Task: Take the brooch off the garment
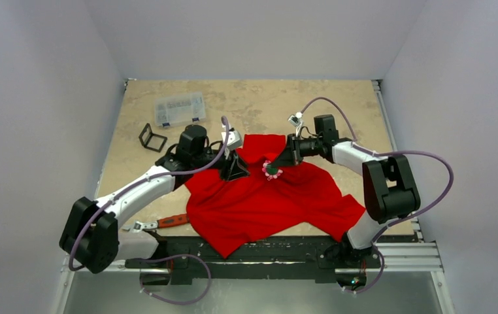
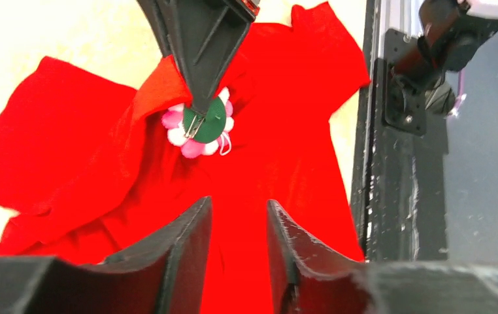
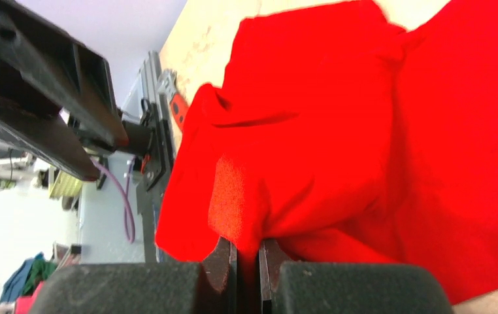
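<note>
The garment (image 1: 259, 206) is being viewed spread on the table (image 1: 266, 104). A fold of it is being clamped by the right gripper (image 3: 248, 254), as only its wrist view is showing. The left gripper (image 2: 238, 212) is being held apart. The brooch (image 2: 202, 125), its green back exposed in the left wrist and top external views, is being touched by the right gripper's tip.

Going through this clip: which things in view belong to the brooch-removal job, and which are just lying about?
Job in hand:
- brooch
- red T-shirt
- right gripper, pinching the shirt
- left gripper, open and empty

Lying about:
- red-handled wrench
- clear compartment box
- small black frame
</note>
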Robot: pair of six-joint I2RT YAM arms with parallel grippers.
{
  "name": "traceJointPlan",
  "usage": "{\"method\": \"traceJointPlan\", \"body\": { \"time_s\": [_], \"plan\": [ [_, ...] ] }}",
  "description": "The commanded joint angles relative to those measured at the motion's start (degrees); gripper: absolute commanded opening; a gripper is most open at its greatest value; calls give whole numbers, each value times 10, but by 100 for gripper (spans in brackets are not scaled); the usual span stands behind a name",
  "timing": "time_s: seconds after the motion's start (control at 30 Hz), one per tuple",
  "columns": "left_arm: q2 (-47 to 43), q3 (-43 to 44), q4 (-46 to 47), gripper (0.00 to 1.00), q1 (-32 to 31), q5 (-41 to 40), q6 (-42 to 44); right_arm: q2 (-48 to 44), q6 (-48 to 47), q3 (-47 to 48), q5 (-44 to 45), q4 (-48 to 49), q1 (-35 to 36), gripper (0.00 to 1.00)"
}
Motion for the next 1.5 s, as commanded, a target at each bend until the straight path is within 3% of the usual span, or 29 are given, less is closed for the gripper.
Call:
{"method": "traceJointPlan", "body": {
  "time_s": [0.0,0.17,0.33,0.53,0.8,0.97,1.13,1.47],
  "plan": [
    [38,-12,99,32,-9,30,64,-18,59,-19,1,136,8,0],
    [90,-22,220,28,-24,-13,44,-33,74,-39,-3,153,11,0],
    [122,-23,263,28,-45,-48,15,-44,96,-53,-5,173,14,0],
    [148,-33,290,42,-36,-78,-139,-52,146,-65,4,215,14,0],
    [132,-74,286,57,-15,-89,-337,-60,323,-111,54,386,14,0],
    [164,-67,360,56,-8,-55,-445,-58,420,-137,107,475,14,0],
    [218,-31,415,50,2,-47,-521,-65,431,-146,133,485,14,0],
    [258,-10,482,43,9,-37,-571,-71,433,-161,144,490,14,0]
  ]
}}
